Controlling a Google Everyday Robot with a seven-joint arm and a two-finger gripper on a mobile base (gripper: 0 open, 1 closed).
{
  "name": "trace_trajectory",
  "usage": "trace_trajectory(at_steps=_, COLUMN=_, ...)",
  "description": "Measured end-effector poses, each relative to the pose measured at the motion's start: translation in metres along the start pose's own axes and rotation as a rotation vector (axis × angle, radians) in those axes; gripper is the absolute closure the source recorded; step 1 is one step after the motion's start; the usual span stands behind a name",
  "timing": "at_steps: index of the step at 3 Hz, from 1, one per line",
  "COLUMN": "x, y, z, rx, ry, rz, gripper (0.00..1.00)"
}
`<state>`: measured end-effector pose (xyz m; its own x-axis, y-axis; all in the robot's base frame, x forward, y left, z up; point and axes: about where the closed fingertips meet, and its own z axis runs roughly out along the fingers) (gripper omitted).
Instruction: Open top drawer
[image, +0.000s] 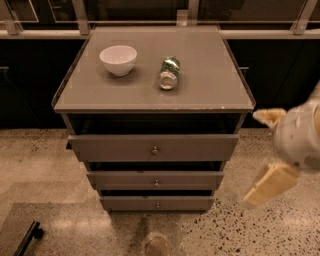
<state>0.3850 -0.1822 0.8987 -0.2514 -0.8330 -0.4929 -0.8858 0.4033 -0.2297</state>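
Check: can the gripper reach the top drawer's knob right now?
Probably yes: the gripper hangs open to the right of the cabinet, and nothing lies between it and the knob on the top drawer.

We are seeing the gripper (256, 159) beside the drawers, its wide-spread fingers (272, 182) showing smooth, matt cream plastic. Left of the jaws, the top drawer (115, 148) is showing a flat, matt grey-brown front and a small shiny metal knob (155, 149). Above and left of them, a glossy white bowl (118, 59) and a shiny can (169, 73) are resting on the smooth, faintly reflecting cabinet top (210, 75). The floor (45, 165) is showing polished, speckled stone.
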Motion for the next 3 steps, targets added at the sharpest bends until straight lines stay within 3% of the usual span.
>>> trace_trajectory(at_steps=1, x=0.014, y=0.038, z=0.074, rx=-0.077, ry=-0.141, rz=0.137, gripper=0.0)
trace_trajectory(at_steps=2, x=0.025, y=0.052, z=0.151, rx=-0.13, ry=-0.242, rz=0.253, gripper=0.19)
trace_trajectory(at_steps=3, x=0.03, y=0.034, z=0.163, rx=-0.077, ry=-0.258, rz=0.281, gripper=0.42)
